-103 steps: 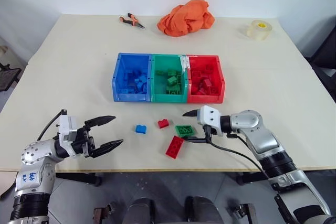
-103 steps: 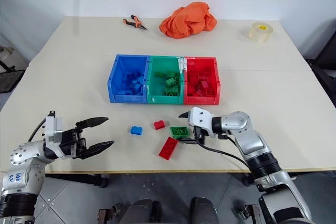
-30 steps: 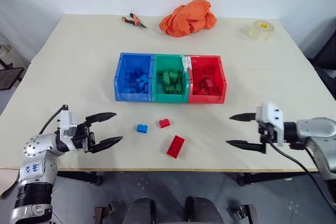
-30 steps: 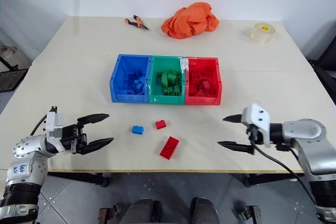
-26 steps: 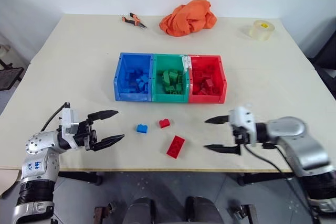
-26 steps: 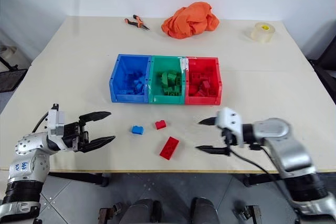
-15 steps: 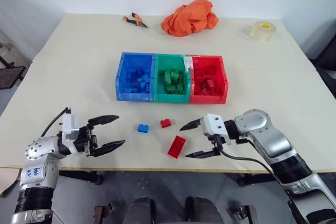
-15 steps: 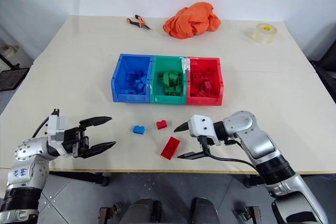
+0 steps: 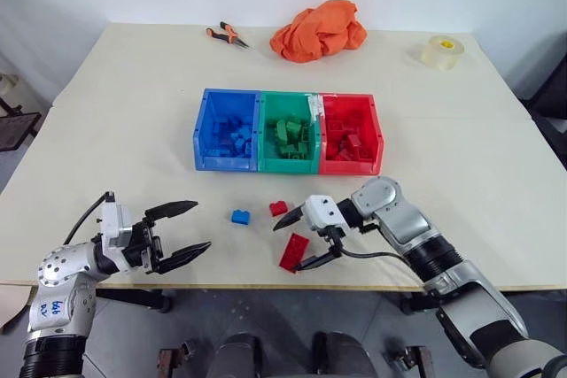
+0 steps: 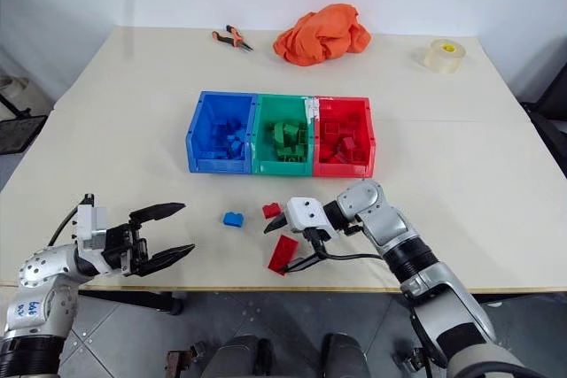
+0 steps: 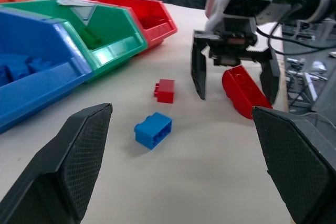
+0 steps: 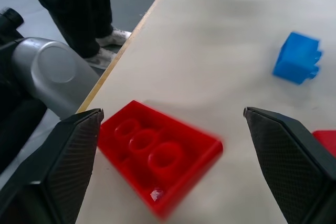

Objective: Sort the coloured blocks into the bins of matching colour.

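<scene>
Long red studded plastic brick (image 9: 293, 251) bracketed by right end effector (image 9: 299, 242), fingers wide either side, positioned for pickup.
Left end effector (image 9: 187, 231) idles wide at nine o'clock; red plastic bin (image 9: 353, 135) sits at twelve.

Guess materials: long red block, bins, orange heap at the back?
Long red block: looks like glossy moulded plastic, hollow underside with round sockets.
Bins: likely rigid plastic, smooth walls with sheen.
Orange heap: seemingly soft matte cloth, crumpled in folds.

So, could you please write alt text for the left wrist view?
The right gripper straddles a long red block with open fingers. Nearby on the table lie a small red block and a small blue block, beside the blue, green and red bins.
</scene>
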You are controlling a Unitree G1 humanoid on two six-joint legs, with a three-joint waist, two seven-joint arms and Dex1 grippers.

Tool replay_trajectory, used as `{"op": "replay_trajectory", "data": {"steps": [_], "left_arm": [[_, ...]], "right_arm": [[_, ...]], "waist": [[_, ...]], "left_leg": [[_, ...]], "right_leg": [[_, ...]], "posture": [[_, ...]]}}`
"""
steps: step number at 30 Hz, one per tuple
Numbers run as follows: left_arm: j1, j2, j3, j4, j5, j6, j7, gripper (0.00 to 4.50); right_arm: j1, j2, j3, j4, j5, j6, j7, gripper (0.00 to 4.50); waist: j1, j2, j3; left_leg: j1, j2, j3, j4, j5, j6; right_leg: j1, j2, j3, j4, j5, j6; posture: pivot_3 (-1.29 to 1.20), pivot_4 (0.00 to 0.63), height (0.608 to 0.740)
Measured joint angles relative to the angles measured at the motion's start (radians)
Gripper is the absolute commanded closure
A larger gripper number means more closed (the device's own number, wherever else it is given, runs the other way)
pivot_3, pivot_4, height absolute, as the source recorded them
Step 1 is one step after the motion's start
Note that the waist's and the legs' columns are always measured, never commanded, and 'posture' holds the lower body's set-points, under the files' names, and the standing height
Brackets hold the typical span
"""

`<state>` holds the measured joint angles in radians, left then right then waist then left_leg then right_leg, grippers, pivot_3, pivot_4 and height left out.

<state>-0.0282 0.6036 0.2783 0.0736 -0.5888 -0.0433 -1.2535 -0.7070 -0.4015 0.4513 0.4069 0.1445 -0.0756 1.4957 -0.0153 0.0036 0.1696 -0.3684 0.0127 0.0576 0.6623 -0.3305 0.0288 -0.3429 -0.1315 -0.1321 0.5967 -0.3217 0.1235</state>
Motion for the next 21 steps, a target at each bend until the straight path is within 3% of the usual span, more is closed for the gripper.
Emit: {"op": "replay_trajectory", "data": {"steps": [6,13,21], "left_arm": [[0.021,-0.001,0.019,-0.021,-0.006,-0.001,0.015,0.00],[0.015,-0.006,0.017,-0.020,-0.007,-0.001,0.018,0.00],[-0.038,-0.015,0.009,0.018,-0.005,-0.001,0.013,0.00]], "right_arm": [[-0.011,0.000,-0.010,0.033,-0.009,-0.008,-0.004,2.98],[0.003,-0.005,-0.085,-0.013,0.028,0.068,-0.036,2.98],[0.010,-0.028,-0.327,-0.147,0.161,0.304,-0.262,2.98]], "waist": [[-0.013,0.000,0.000],[-0.011,0.000,0.000],[-0.012,0.001,0.000]], "left_leg": [[0.000,0.000,-0.001,0.000,0.000,-0.001],[0.000,0.000,-0.002,0.000,0.000,-0.001],[-0.001,0.000,-0.003,0.000,-0.001,-0.001]], "right_leg": [[0.000,0.000,0.000,0.000,0.000,0.000],[0.000,-0.001,0.000,0.000,0.000,0.000],[0.000,-0.001,0.000,0.000,0.000,0.000]], "posture": [[0.00,0.150,0.740],[0.00,0.150,0.740],[0.00,0.150,0.740]]}}
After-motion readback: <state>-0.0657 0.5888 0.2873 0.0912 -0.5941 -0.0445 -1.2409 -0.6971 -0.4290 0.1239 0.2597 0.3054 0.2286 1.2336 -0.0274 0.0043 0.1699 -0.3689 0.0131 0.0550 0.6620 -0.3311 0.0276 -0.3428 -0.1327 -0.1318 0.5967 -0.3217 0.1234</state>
